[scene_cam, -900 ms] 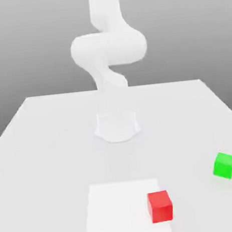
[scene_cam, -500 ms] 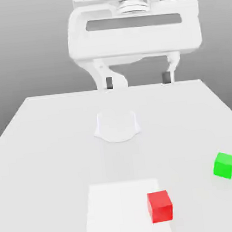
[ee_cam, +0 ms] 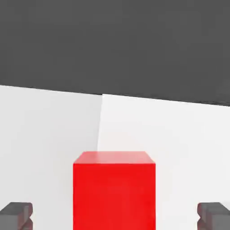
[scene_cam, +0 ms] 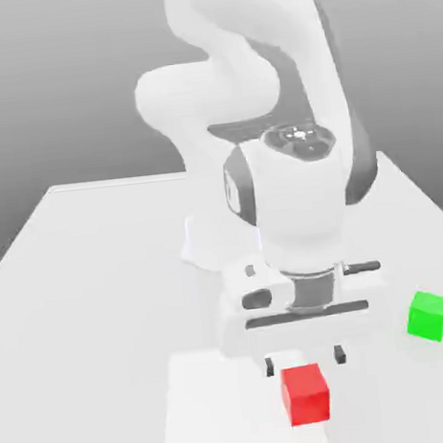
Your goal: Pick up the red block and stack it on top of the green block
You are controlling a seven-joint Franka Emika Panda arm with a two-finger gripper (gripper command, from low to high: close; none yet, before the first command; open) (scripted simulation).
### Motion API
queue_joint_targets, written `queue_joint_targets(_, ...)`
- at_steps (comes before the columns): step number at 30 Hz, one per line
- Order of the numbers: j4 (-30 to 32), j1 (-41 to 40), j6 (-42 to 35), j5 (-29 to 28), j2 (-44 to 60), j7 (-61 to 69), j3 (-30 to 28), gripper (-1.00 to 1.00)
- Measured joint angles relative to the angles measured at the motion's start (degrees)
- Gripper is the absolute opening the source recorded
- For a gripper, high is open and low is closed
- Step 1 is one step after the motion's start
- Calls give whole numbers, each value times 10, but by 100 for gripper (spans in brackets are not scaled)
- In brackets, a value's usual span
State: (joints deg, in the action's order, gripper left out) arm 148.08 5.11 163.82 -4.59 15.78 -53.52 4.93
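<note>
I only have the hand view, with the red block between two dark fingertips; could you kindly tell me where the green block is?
Observer: The green block sits on the table, toward the exterior view's right of the red block.
Operator: Are they touching?
Observer: No, bare table separates them.
Operator: Is my pincer down around the red block?
Observer: The open pincer hangs just behind and above it; whether it touches, I cannot tell.

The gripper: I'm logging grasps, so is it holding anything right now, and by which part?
Nothing is held. The gripper is open just above the red block, its fingertips clear of the block's sides.
</note>
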Motion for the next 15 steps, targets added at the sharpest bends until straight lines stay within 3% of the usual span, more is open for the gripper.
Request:
queue_joint_targets(1,-3,5,16,-5,19,-4,-6,-100)
queue_joint_targets(8,-3,5,20,-8,23,-6,-7,-100)
queue_joint_targets(15,15,6,-73,25,-88,46,27,-100)
